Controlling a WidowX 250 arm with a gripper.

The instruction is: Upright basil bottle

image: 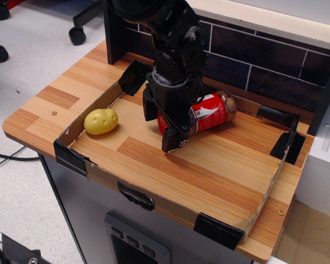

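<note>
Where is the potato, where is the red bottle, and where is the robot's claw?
potato [101,121], table camera view, middle of its yellow skin.
basil bottle [210,111], same view, on its red label.
gripper [160,127], same view, midway between its fingertips.

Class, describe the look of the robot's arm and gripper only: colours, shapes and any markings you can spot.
The arm is black and bulky, built of rounded, glossy jointed segments. The gripper is also black, with two flat, blocky fingers; one tip shows small pale dots like screws. Thin black cabling is visible by the gripper, but no lettering is clearly visible.
</note>
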